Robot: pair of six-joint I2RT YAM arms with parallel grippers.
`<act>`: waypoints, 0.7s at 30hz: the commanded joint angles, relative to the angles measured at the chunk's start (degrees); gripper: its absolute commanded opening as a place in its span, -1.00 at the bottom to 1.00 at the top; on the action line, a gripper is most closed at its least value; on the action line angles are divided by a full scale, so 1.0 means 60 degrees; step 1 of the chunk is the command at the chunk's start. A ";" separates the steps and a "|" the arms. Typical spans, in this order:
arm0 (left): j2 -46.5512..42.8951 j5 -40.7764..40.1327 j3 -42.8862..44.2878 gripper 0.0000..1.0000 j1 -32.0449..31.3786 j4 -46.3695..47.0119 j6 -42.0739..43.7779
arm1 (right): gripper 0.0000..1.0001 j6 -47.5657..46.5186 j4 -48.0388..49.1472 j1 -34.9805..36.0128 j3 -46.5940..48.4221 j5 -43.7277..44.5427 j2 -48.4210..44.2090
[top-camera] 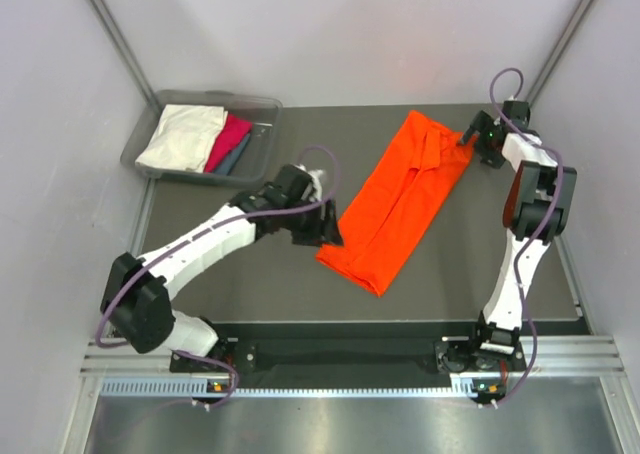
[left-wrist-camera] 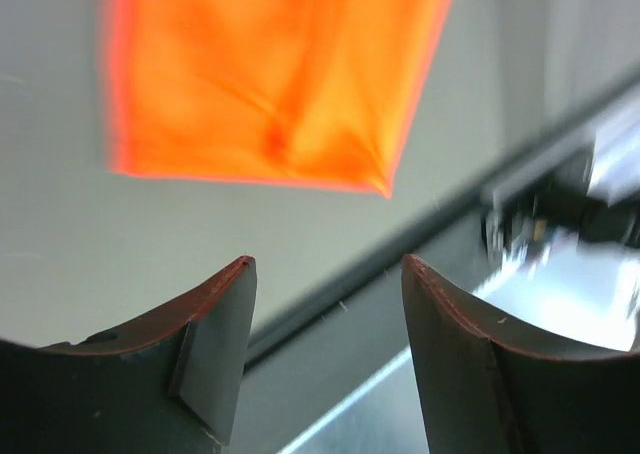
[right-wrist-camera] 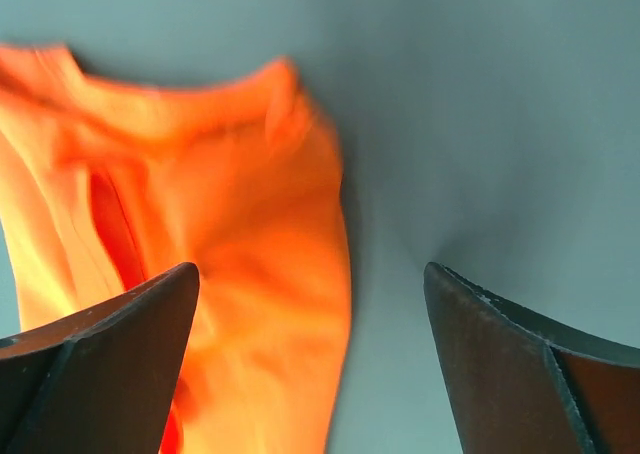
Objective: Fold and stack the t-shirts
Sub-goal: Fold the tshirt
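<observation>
The bright orange t-shirt [top-camera: 400, 204] lies on the dark table as a long folded strip, running diagonally from far right to near centre. My left gripper [top-camera: 328, 236] sits at the strip's near left edge. In the left wrist view it [left-wrist-camera: 330, 274] is open and empty, with the shirt's corner [left-wrist-camera: 270, 74] ahead of the fingertips. My right gripper [top-camera: 470, 139] hovers at the strip's far right end by the collar. It [right-wrist-camera: 310, 284] is open over the cloth's edge [right-wrist-camera: 200, 224], gripping nothing. Cream-white [top-camera: 180, 139], magenta-pink [top-camera: 228, 142] and teal-grey [top-camera: 237, 160] t-shirts lie in the bin.
The grey plastic bin [top-camera: 270, 124] stands at the table's far left corner. White walls close in the left, back and right sides. A metal rail [top-camera: 350, 369] with the arm bases runs along the near edge.
</observation>
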 commanded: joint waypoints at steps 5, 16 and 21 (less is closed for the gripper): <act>0.1131 0.0855 0.0226 0.29 0.2273 -0.0075 0.1240 | 0.83 -0.0251 0.0225 -0.0012 -0.2187 -0.0526 -0.1683; 0.3857 0.2113 0.0827 0.10 0.3270 0.0451 0.2164 | 0.47 -0.0573 0.0945 -0.0027 -0.2558 -0.0996 -0.1363; 0.4267 0.2349 0.0901 0.11 0.3270 0.0495 0.2150 | 0.45 -0.0705 0.0667 -0.0027 -0.1754 -0.1054 -0.0821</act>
